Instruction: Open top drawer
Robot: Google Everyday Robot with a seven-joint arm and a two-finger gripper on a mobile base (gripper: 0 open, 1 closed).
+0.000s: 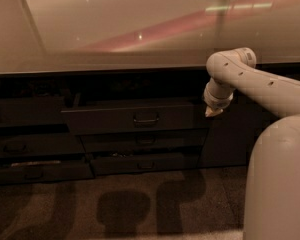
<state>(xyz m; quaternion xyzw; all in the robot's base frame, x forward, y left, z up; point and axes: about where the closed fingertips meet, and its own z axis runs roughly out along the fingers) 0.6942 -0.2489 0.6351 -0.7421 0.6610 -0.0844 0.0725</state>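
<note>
The top drawer (115, 118) is a wide dark grey front under the counter, with a small loop handle (146, 119) at its centre. It stands out a little from the cabinet face, and a dark gap shows above its front. My gripper (210, 112) hangs at the end of the white arm (250, 79), just off the drawer's right end and to the right of the handle. It holds nothing that I can see.
Two shallower drawer fronts (142, 141) sit below the top drawer, and more drawers (25, 146) lie to the left. A pale countertop (115, 29) runs above. A dark cabinet door (230, 139) is at the right. My white body (280, 184) fills the lower right, over brown carpet (120, 209).
</note>
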